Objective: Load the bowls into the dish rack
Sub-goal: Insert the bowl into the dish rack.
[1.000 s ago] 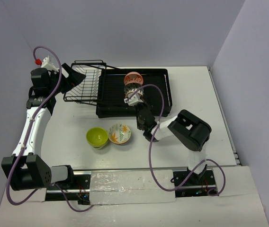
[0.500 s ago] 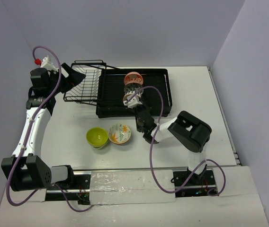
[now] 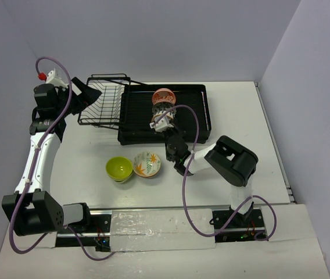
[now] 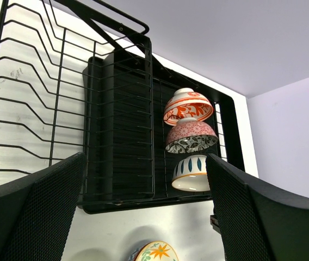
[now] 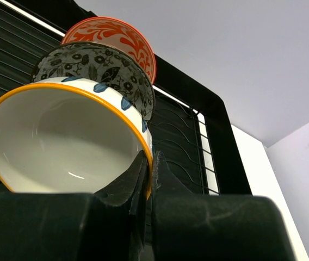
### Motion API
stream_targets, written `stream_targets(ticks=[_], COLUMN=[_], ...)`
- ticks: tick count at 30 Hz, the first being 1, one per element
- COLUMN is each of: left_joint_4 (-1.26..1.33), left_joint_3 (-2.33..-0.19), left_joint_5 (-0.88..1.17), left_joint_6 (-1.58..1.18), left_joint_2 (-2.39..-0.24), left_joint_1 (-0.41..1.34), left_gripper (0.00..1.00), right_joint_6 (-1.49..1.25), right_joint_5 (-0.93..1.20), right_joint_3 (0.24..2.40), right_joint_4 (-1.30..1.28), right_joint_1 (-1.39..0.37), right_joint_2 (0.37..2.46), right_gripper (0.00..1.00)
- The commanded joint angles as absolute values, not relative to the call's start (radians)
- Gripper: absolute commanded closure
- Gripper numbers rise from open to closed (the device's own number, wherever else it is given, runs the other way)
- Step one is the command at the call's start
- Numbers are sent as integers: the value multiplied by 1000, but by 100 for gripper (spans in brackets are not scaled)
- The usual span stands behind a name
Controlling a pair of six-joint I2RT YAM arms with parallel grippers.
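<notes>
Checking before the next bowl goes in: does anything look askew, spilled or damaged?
Nothing stands out. Three bowls stand on edge in the dish rack, the right gripper shut on the orange-rimmed bowl's rim; the green bowl and leaf-patterned bowl sit upright on the table.

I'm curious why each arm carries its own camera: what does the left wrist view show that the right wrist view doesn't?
Only the left wrist view: the wire basket, a leaf-patterned bowl not yet loaded, and the left gripper, open.
Only the right wrist view: the right gripper pinching the rim of the orange-rimmed white bowl, and that bowl's plain inside.
Both: that bowl lined up with a dark floral bowl and a red-orange bowl in the black tray.
</notes>
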State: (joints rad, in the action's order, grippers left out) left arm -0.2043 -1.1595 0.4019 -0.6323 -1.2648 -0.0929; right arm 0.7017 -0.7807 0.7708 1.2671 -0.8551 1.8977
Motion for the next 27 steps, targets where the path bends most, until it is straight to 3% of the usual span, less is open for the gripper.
stream_targets(ticks=[1,27], left_joint_4=[-189,-180], left_joint_3=[-1173,-1173], left_joint_5=[399,433], left_joint_6=[-627,-676], left_joint_2=[-1227,-1253], left_joint_1=[-100,-104], left_gripper=[5,7], right_joint_6=[692,703], right_joint_5=[-813,-812], right_joint_3=[818,897], right_joint_4=[1594,1641], right_joint_1=[-858,-819], right_joint_2=[1888,2014], right_gripper=[100,100])
